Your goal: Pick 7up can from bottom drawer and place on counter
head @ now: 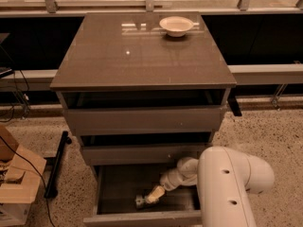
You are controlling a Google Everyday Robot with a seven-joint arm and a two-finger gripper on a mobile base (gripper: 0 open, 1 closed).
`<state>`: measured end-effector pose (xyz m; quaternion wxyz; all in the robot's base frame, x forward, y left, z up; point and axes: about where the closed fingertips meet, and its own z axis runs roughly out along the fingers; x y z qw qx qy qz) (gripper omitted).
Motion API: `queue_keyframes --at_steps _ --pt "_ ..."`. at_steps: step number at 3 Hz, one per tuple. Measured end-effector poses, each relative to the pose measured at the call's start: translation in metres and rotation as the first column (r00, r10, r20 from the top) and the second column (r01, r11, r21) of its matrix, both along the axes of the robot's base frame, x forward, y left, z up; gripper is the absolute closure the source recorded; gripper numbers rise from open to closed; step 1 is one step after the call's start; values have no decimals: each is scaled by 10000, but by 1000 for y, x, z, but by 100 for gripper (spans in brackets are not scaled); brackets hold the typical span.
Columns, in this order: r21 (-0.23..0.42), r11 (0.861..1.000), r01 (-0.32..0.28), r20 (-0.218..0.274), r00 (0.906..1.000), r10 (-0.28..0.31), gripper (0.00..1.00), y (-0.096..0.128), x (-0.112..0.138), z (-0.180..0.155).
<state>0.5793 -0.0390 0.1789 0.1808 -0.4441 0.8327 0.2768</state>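
In my camera view the arm [233, 183] covers the right end of the open drawer [142, 218] and runs off the bottom edge. The gripper [147, 199] sits low in the drawer, near its front wall. I cannot tell whether it is spread or closed. At its tip lies the can [138, 202], a small dull silvery shape. Its label is unreadable and contact is unclear. A bowl [176, 25] stands by the far edge of the counter [137, 60].
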Motion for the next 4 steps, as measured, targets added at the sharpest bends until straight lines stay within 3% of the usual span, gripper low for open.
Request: queue_keyframes --at_steps 2,3,4 --pt "530 9985 104 -713 9974 -66 0 22 -15 -46" --pt "804 9966 -186 -1001 9946 266 18 38 -26 -57" --pt "804 9966 -186 -1002 9946 267 41 38 -26 -54"
